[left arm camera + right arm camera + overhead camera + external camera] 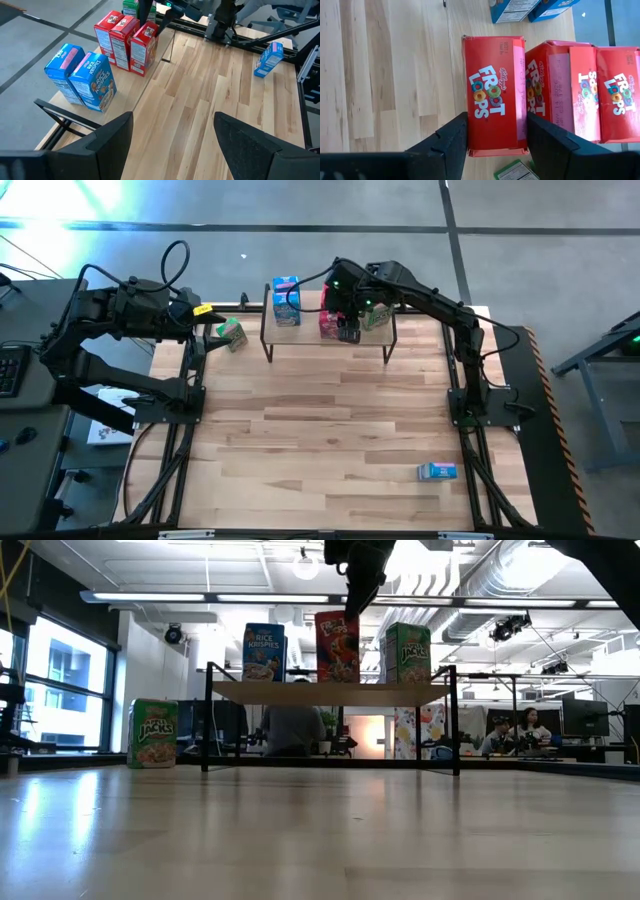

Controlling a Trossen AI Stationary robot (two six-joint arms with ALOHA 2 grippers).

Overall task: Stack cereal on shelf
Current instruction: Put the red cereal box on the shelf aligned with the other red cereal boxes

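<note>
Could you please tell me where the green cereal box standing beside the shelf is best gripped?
Probably its upper part, across the thin depth, from above. The green cereal box stands upright on the table, clear of the shelf, with free faces. The open left pincer is nearest; the right pincer grips a red box.

On the shelf (330,692), the blue box (263,652) at one end read "RICE KRISPIES", and the green box (407,653) at the other end read "JACKS". The red box (495,95) between them read "FROOT LOOPS", as did the red box (618,95) farthest behind it. Beside the shelf, on the blue-box side, a green box (153,733) on the table read "APPLE JACKS".
</note>
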